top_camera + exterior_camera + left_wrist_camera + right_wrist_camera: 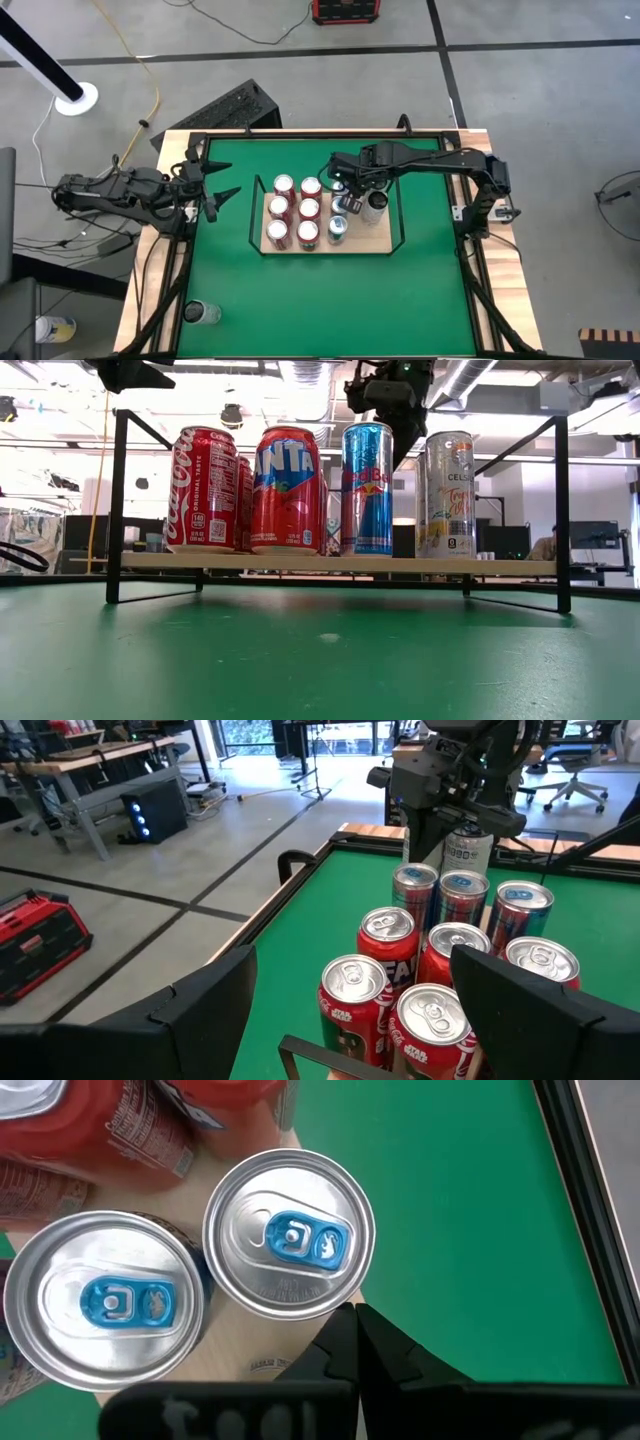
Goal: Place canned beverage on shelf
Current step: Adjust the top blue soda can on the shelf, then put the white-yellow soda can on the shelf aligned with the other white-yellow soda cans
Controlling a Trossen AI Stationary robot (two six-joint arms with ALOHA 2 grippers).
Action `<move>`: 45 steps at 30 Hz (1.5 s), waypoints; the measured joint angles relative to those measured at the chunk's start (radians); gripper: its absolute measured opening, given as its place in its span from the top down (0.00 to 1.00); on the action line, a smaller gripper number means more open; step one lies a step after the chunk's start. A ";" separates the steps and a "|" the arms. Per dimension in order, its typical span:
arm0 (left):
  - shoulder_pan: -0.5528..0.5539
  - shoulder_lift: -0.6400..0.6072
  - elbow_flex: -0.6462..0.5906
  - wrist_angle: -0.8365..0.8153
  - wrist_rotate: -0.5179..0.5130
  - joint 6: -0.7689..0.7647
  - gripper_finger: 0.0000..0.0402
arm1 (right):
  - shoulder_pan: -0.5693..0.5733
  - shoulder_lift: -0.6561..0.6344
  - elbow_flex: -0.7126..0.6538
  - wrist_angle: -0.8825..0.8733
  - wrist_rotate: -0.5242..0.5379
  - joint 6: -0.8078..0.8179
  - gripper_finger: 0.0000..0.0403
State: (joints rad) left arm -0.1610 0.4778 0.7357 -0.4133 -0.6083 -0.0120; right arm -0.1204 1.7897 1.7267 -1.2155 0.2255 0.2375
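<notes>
Two blue-tabbed cans (288, 1236) stand just below my right gripper (356, 1342), whose fingers are pressed together and hold nothing as it hangs over the shelf (372, 243). On that board, red cans (283, 186) fill the left side, with a white can (374, 206) upright beside the blue ones. My left gripper (222, 196) waits, fingers spread, at the table's (330, 300) left edge.

Right gripper (356, 1320) fingers closed — left gripper (222, 195) spread.

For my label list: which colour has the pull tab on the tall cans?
Blue pull tab; right wrist view.
</notes>
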 joint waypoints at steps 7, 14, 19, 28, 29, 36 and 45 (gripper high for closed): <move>0.000 0.000 0.000 0.000 0.000 0.000 0.20 | 0.003 -0.017 0.000 -0.013 0.005 -0.010 0.95; 0.000 0.000 0.000 0.000 0.000 0.003 0.20 | 0.034 -0.153 0.000 -0.029 0.059 0.021 0.95; 0.000 0.000 0.000 0.003 0.043 -0.042 0.20 | 0.127 -0.246 0.000 0.003 0.066 0.042 0.95; -0.152 0.166 0.105 0.159 0.805 -0.172 0.20 | 0.424 -0.300 0.000 0.020 0.251 0.102 0.95; -0.197 0.197 0.125 0.161 0.805 -0.175 0.20 | 0.448 -0.300 0.000 0.019 0.275 0.108 0.95; -0.576 0.421 0.239 0.000 0.545 -0.289 0.20 | 0.534 -0.299 0.000 0.020 0.338 0.156 0.95; -0.880 0.625 0.412 -0.412 0.245 -0.949 0.20 | 0.546 -0.298 0.000 0.023 0.345 0.224 0.95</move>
State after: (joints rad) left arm -1.0410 1.1029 1.1472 -0.8253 -0.3631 -0.9606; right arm 0.4257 1.4914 1.7267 -1.1924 0.5702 0.4614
